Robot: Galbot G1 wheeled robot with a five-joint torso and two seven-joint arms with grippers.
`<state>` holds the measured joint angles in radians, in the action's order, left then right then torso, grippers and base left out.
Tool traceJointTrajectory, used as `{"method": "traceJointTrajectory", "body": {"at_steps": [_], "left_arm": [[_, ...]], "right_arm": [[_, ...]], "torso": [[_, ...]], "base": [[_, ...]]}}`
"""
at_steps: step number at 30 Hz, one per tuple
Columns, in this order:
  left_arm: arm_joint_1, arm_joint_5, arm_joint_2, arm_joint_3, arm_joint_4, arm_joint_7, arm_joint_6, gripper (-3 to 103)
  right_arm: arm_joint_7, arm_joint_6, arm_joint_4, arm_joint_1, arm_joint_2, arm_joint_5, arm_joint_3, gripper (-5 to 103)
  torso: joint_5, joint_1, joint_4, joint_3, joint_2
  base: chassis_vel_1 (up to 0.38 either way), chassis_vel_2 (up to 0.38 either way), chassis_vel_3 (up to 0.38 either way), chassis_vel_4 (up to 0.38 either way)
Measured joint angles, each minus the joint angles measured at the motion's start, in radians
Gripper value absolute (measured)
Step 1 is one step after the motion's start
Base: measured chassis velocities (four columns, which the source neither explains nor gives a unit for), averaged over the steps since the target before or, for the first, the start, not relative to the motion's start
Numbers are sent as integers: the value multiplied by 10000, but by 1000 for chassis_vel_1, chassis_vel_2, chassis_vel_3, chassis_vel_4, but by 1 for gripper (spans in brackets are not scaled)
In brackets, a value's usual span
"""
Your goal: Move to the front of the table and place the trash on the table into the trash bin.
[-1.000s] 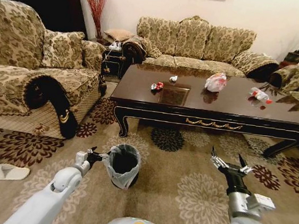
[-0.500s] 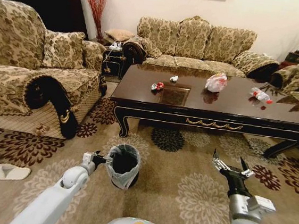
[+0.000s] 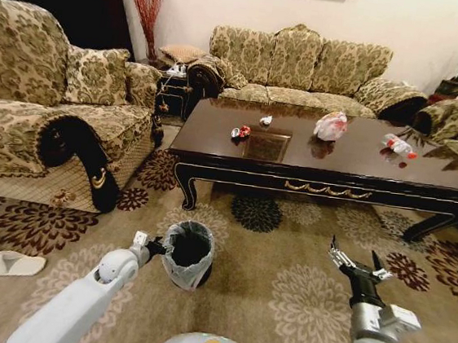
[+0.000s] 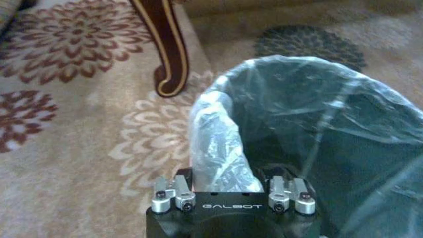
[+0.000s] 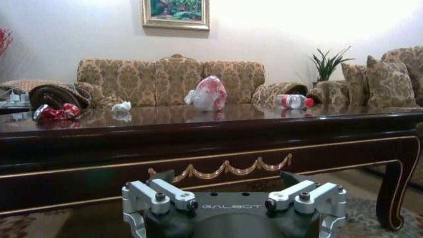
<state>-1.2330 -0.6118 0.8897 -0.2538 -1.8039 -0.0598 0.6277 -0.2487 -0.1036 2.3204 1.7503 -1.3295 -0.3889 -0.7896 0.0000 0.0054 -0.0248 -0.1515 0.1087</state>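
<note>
On table, four trash items

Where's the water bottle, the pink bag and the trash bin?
water bottle (image 3: 398, 145), head view, on its clear body.
pink bag (image 3: 330, 126), head view, middle of the bundle.
trash bin (image 3: 172, 265), head view, on its bag-wrapped outer wall.

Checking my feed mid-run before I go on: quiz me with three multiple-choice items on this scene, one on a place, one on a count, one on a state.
1. Where is the trash bin?
A. on the table
B. on the carpet before the table
C. on the sofa

2. How many trash items lie on the table?
A. two
B. four
C. six

3. What is the left gripper doing?
A. closing on the bin's liner at the rim
B. holding the bottle
C. resting on the table

Answers:
1 B: it stands on the floor.
2 B: wrapper, paper ball, bag bundle, bottle.
3 A: jaws are closing on plastic.
</note>
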Motion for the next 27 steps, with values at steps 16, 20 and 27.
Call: {"method": "traceJointTrajectory", "body": {"at_steps": [16,20,27], "left_arm": [[889,126,-72,1324,275,-202,174,28],[949,106,-49,1285,310,-191,195,18],[689,82,-43,660,90,-120,64,2]], "right_arm": [[-4,-10,-176,-43,-12,3,-100,100],[-4,-7,-239,-109,-47,49,-53,100],[-2,-31,-314,-216,-22,138,-35,100]], "torso": [[-4,-1,0,1,3],[-7,-1,3,-1,2],[-14,3,4,-5,-3]], "base": [[0,0,0,0],[0,0,0,0],[0,0,0,0]]}}
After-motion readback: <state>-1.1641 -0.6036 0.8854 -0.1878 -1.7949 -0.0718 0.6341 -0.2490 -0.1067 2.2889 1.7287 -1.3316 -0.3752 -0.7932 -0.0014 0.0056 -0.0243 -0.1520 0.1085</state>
